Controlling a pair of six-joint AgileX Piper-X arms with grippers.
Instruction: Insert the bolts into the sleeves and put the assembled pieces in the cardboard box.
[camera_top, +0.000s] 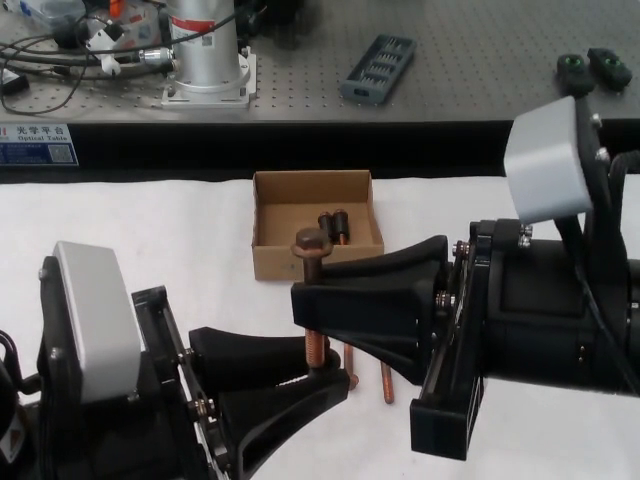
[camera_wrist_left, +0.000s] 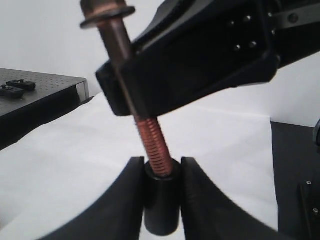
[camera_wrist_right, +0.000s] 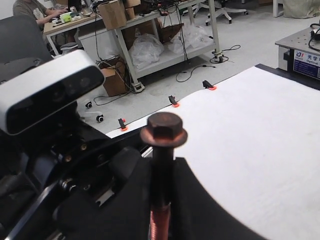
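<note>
Left wrist view is being taken up, nearest the camera, by the left gripper (camera_wrist_left: 161, 167). Its two fingers are being pressed against either side of a black sleeve (camera_wrist_left: 161, 207), so the sleeve is being held upright with its open end facing up. A copper bolt (camera_wrist_left: 152, 142) is being stood in that opening, threaded end down and flanged hexagonal head up. Its long axis is being kept close to vertical and roughly in line with the sleeve's, with a slight lean. How far the thread is being taken into the sleeve cannot be told, since the tip is being hidden by the sleeve's rim. The bolt's upper shank is being clamped from the side by the right gripper (camera_top: 310, 300), and that stretch of shank is being covered by its black fingers. On the white cloth (camera_top: 150, 215), just beyond the two grippers, two loose bolts (camera_top: 386, 382) are being left lying, one partly masked by the fingers. Farther back, the cardboard box (camera_top: 268, 262) is being kept open-topped on the cloth. Dark assembled pieces (camera_top: 335, 224) are being held inside it, their number being two. Beyond the cloth, a perforated metal table (camera_top: 450, 90) is being occupied by a metal post (camera_top: 205, 45).
</note>
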